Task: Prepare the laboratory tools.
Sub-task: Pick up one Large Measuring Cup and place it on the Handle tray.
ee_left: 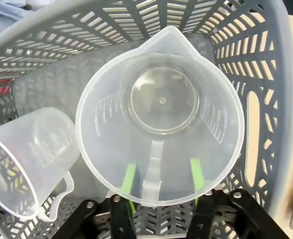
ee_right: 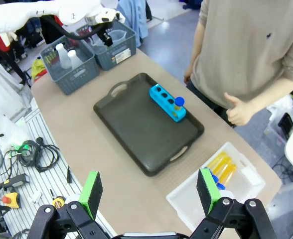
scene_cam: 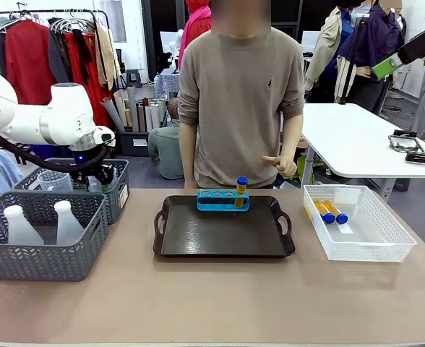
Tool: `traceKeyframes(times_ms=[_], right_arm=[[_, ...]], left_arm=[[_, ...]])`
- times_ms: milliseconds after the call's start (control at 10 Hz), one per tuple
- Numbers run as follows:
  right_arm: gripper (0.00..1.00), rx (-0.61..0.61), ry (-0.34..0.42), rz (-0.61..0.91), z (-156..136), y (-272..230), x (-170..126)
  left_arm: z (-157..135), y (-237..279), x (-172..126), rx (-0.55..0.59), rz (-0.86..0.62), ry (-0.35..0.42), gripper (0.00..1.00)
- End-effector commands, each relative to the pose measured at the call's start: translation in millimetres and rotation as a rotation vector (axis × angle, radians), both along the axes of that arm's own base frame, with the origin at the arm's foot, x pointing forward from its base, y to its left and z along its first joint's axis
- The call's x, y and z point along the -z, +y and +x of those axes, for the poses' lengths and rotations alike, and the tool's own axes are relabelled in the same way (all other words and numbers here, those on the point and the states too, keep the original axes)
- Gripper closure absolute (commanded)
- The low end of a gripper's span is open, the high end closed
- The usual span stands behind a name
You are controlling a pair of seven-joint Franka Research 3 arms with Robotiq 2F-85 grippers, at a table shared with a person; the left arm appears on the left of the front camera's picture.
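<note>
Two beakers (ee_left: 161, 99) (ee_left: 27, 159) crowd the grey basket (ee_left: 276, 99); left hand (ee_left: 161, 167) spread astride one's handle, right hand (ee_right: 147, 183) spread empty.

No readable text, number or brand anywhere.

Candidates checked:
- Embossed graduation scales on the walls of the clear beaker (ee_left: 161, 99) and the 2nd beaker (ee_left: 27, 159) beside it, left wrist view. Lines and digits are too faint to read.
- White sticker (scene_cam: 123, 195) on the end wall of the far grey basket (scene_cam: 110, 208). The print is too small to read in both the front and right wrist views.
- Small dark emblem (scene_cam: 270, 83) on the chest of the person's sweater (scene_cam: 234, 116). Only a shape shows, no legible letters.
</note>
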State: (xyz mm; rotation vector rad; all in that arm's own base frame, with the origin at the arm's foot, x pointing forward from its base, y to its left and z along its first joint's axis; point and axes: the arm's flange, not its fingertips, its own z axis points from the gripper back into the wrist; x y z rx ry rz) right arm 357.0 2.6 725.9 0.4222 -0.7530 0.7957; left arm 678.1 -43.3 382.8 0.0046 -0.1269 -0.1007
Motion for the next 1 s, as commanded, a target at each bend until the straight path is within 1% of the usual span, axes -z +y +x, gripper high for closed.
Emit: traceKeyframes(times_ms=[0,300,500,600,700,800,900], right_arm=[[0.00,-0.012,-0.004,0.011,-0.9,1.0,0.0],[0.00,-0.012,-0.004,0.011,-0.9,1.0,0.0],[0.00,-0.012,-0.004,0.011,-0.9,1.0,0.0],[0.00,-0.012,-0.004,0.011,-0.9,1.0,0.0],[0.00,-0.012,-0.004,0.011,-0.9,1.0,0.0],[0.00,-0.012,-0.004,0.011,-0.9,1.0,0.0],[0.00,-0.012,-0.004,0.011,-0.9,1.0,0.0]], left_arm=[[-9.0,5.7,-3.7,0.019,-0.026,-0.009,1.00],[-12.9,6.4,-9.6,0.013,-0.031,-0.015,1.00],[-20.0,6.8,-25.1,0.021,-0.028,-0.032,1.00],[-25.0,6.7,-38.0,0.024,-0.027,-0.050,1.00],[-33.1,6.5,-61.8,0.045,-0.020,-0.075,1.00],[-41.0,5.0,-89.8,0.085,-0.009,-0.058,1.00],[-50.8,1.3,-122.7,0.134,0.000,-0.071,1.00]])
